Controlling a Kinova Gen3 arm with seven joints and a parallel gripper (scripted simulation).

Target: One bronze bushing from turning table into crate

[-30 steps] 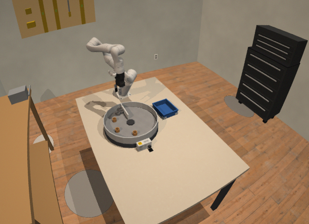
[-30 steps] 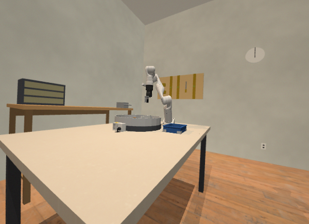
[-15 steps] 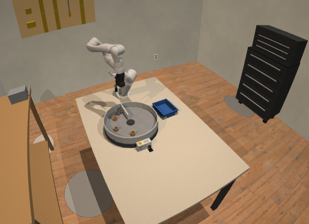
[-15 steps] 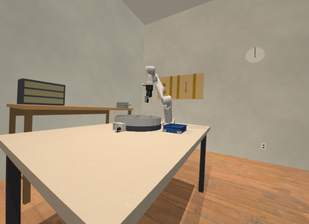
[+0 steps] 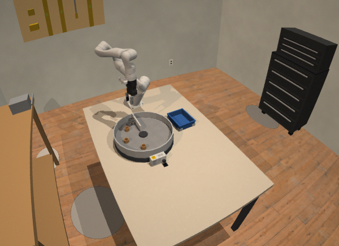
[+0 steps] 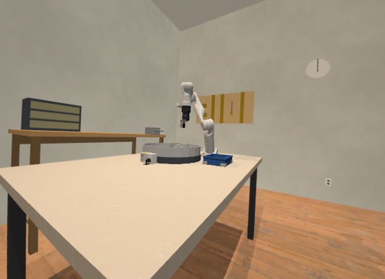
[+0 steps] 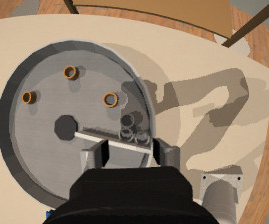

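The round grey turning table stands on the beige table. Three bronze bushings lie on it: one at the back left, one at the left, one at the front. They also show in the wrist view. Several grey bushings cluster beside a white guide bar. The blue crate sits to the right of the turning table and looks empty. My gripper hangs open and empty, high above the turning table's back edge, as in the exterior view.
A white control box sits at the turning table's front rim. A dark hub marks the disc's centre. The arm's base stands behind the turning table. A wooden bench is at the left, a black tool chest at the right.
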